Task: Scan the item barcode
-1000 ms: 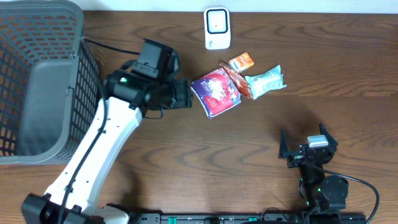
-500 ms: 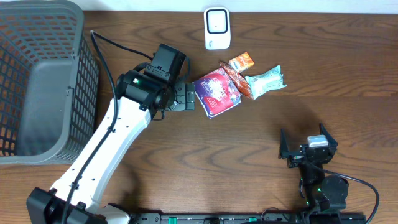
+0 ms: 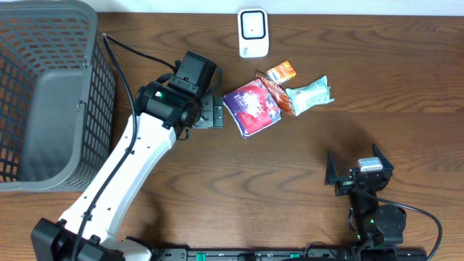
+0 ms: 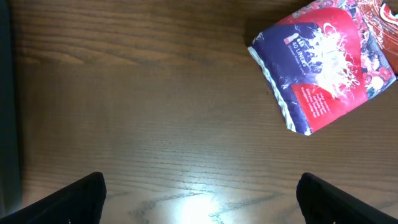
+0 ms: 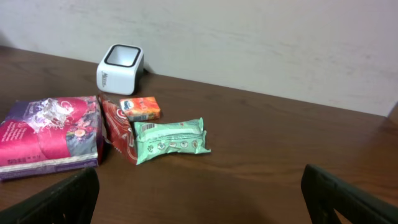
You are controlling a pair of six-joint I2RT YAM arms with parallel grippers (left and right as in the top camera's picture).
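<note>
**Overhead view.** The left fingers (image 3: 220,114) are spread fully apart and hold nothing. They point down at bare desk to the left of the pouch (image 3: 251,106), which lies flat on the desk (image 3: 290,167) just beyond the fingertips, with a narrow gap between them. Past the pouch, farther from the left fingers, a red wrapper (image 3: 278,97), an orange box (image 3: 281,72) and a green pack (image 3: 310,94) lie bunched together. The wrapper touches the pouch. The scanner (image 3: 253,32) stands at the far edge of the desk, beyond the pouch and well apart from both arms. A grey basket (image 3: 69,43) stands to the left of the left arm. The right fingers (image 3: 357,172) are also spread fully apart and empty. They are parked at the near edge, well apart from all items.

**Left wrist view.** Both fingertips appear at the lower corners, wide apart, with only bare desk between them. The pouch lies ahead and to the right, clear of both tips. Its purple and red printed face is up.

**Right wrist view.** Both fingertips appear at the lower corners, wide apart, with nothing between them. Ahead and to the left lie the pouch, wrapper, box and green pack. A barcode shows on the green pack's left end. The scanner stands behind them near the wall, window up.
</note>
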